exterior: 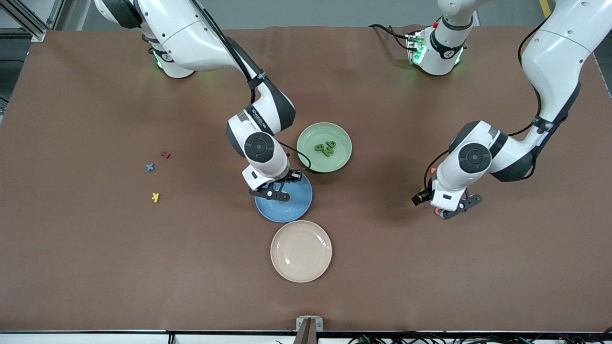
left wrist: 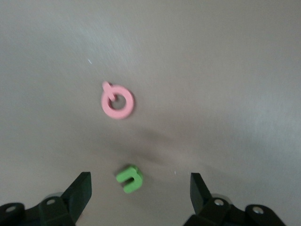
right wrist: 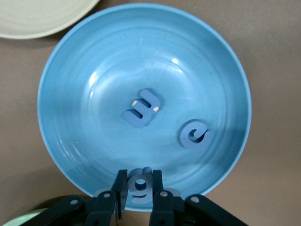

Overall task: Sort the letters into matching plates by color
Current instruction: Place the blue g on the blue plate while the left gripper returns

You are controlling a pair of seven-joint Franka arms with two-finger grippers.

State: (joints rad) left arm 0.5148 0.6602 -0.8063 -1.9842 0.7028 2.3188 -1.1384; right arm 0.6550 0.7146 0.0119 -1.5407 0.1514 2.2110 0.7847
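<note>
Right tool (exterior: 276,192) hangs over the blue plate (exterior: 296,208), fingers (right wrist: 118,188) pinching a blue letter (right wrist: 140,184) just above the plate's rim. Two more blue letters already lie flat inside that plate: one near its middle (right wrist: 143,109), another (right wrist: 194,134) beside it, the two apart. Green plate (exterior: 334,160) sits just beside the blue plate, farther from the front camera, and carries a small cluster of green letters (exterior: 325,147) near its centre; how many, cannot tell. Cream plate (exterior: 301,251) sits nearer the camera, close to the blue plate. Left tool (exterior: 452,208) hovers low over bare worktop (exterior: 382,277) toward the left arm's end, fingers (left wrist: 77,193) spread wide. Between those fingers, on the worktop, lies one green letter (left wrist: 129,179); a pink letter (left wrist: 117,101) lies near it, not touching. Toward the right arm's end, well apart from the plates, three loose letters sit on the worktop: one red (exterior: 165,155), one blue (exterior: 150,166), one yellow (exterior: 155,197), near each other but separate.
</note>
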